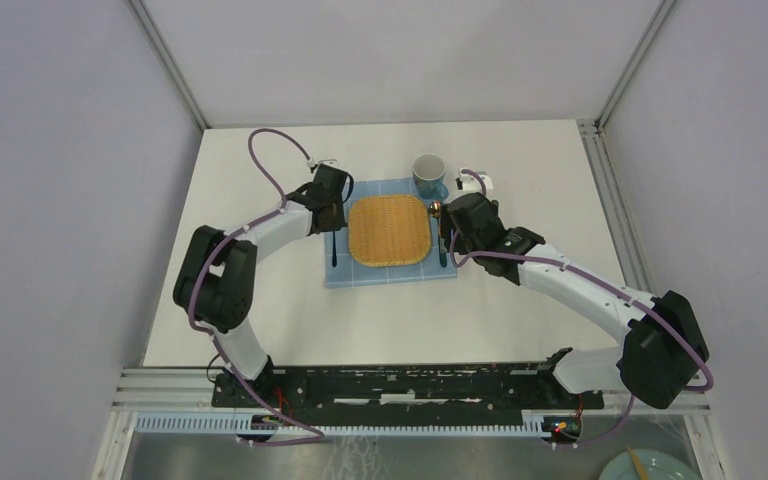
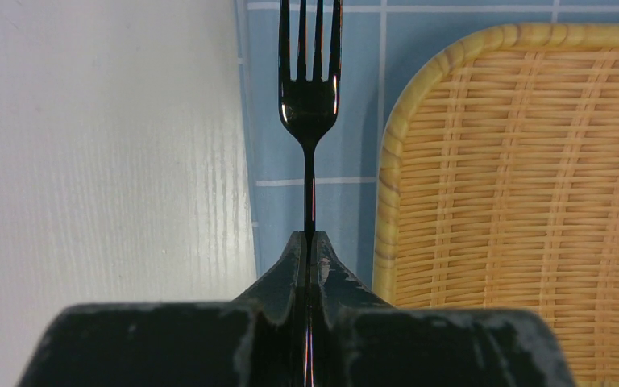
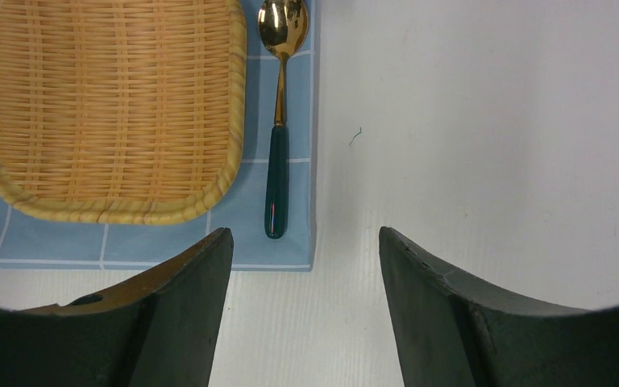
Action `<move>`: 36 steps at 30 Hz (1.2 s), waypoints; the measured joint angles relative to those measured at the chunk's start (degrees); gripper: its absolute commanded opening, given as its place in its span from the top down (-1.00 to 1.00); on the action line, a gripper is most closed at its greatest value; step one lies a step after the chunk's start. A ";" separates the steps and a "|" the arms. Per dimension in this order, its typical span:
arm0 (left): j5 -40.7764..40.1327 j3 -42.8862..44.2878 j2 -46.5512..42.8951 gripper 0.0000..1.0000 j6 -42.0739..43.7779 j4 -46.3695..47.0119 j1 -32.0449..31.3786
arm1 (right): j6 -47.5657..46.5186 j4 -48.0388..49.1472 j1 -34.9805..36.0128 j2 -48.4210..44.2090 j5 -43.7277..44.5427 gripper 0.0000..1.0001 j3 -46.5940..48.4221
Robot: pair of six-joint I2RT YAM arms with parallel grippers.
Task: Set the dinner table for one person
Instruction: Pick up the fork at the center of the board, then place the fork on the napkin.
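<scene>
Left gripper (image 2: 309,242) pinches the fork (image 2: 309,97) over the mat (image 2: 355,72), just left of the wicker plate (image 2: 391,161) on the dinner table (image 2: 105,161); placing it calls for lowering, then letting go. Right gripper (image 3: 305,234) gapes empty.

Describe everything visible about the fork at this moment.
The fork is dark, glossy metal with four tines and a thin neck. Its handle is clamped in the shut left gripper, tines pointing away. It sits over the blue checked cloth, between the woven tray and the cloth's left edge. Contact with the cloth is unclear.
</scene>
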 measured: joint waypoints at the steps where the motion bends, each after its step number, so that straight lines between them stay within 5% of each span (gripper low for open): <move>1: -0.04 0.00 0.44 0.96 0.00 -0.07 -0.33 | 0.00 0.00 0.00 0.00 0.02 -0.45 0.00; 36: -1.38 -3.13 3.04 0.96 -5.88 0.94 -3.30 | 0.00 -0.04 0.00 -0.02 0.20 -0.45 -0.02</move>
